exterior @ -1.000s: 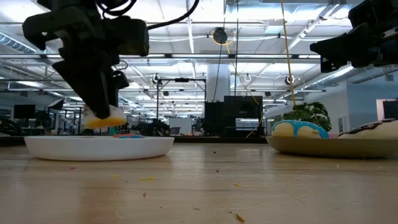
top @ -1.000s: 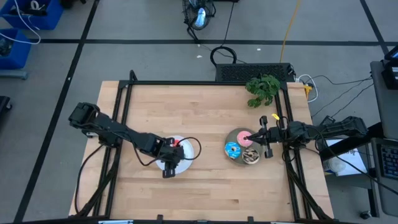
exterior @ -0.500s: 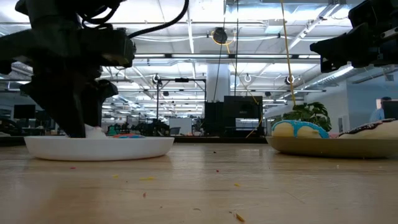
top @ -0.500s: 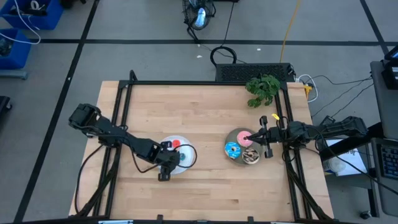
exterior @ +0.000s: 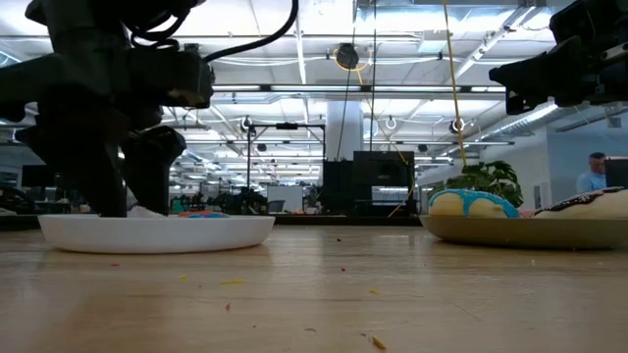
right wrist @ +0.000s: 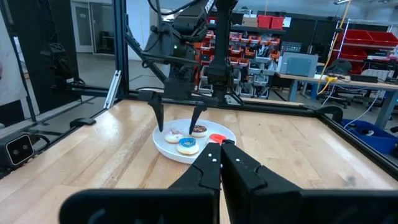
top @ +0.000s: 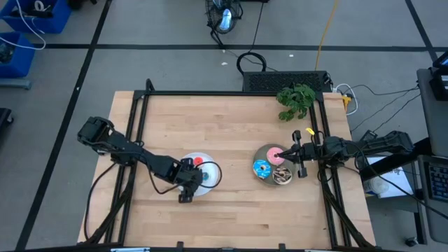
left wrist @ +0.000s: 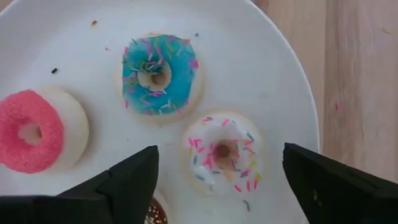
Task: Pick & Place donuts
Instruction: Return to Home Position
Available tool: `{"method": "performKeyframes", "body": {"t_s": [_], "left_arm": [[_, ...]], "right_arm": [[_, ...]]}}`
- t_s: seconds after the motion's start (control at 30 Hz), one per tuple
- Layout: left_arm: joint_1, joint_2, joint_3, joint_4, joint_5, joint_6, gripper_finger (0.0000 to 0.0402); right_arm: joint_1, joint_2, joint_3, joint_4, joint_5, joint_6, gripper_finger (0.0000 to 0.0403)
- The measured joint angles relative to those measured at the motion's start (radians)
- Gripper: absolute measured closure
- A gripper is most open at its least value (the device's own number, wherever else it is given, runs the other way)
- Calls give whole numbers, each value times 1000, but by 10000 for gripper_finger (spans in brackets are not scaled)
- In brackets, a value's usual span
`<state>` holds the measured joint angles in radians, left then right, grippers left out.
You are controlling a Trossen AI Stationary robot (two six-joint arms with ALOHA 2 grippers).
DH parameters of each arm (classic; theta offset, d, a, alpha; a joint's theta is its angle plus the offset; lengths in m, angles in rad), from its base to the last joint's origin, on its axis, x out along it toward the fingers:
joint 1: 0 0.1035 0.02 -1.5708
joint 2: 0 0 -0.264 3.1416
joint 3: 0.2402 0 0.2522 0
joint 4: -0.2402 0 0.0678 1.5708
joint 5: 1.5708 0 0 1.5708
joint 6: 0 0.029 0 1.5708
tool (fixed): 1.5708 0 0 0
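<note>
A white plate (top: 207,183) at the table's near middle holds tiny donuts: blue sprinkled (left wrist: 160,73), red (left wrist: 30,130), white-pink sprinkled (left wrist: 222,152), and a brown one (left wrist: 157,214) at the picture's edge. My left gripper (left wrist: 219,163) is open, pointing down over this plate, one finger on either side of the white-pink donut, which lies flat. A grey plate (top: 267,152) on the right carries the larger blue (top: 262,168), pink (top: 278,157) and chocolate (top: 283,176) donuts. My right gripper (right wrist: 221,155) is shut and hovers above the grey plate's right side.
A green plant (top: 295,100) stands at the far right corner. Black frame rails (top: 143,105) border the table. Crumbs (exterior: 373,341) lie near the front edge. Bare wood spans the far half and the gap between the plates. A person (exterior: 593,172) shows far behind.
My left gripper has come down onto the white plate with the white-pink donut, set it flat beside the blue one, and opened, letting go. The donut now lies between the spread fingers.
</note>
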<state>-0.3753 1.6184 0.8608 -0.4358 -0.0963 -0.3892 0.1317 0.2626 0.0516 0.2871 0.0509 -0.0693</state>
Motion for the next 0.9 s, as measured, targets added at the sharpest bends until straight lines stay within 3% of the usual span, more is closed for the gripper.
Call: {"method": "performKeyframes", "body": {"t_s": [0.17,0.3,0.43,0.67,0.77,0.9], "left_arm": [[0,0,72,-79,-32,41,49],[1,0,248,-290,-115,51,55],[-2,0,448,-493,-135,70,84],[-20,-1,719,-884,-171,-75,209],[-52,-25,752,-1005,-184,-113,285],[-110,-106,722,-1016,-217,-159,381]], "right_arm": [[0,0,0,0,0,-2,403],[0,0,0,0,0,-2,403],[0,0,0,0,0,-2,403],[0,0,0,0,0,-2,403],[0,0,0,-1,0,0,403],[0,0,0,-3,0,0,403]]}}
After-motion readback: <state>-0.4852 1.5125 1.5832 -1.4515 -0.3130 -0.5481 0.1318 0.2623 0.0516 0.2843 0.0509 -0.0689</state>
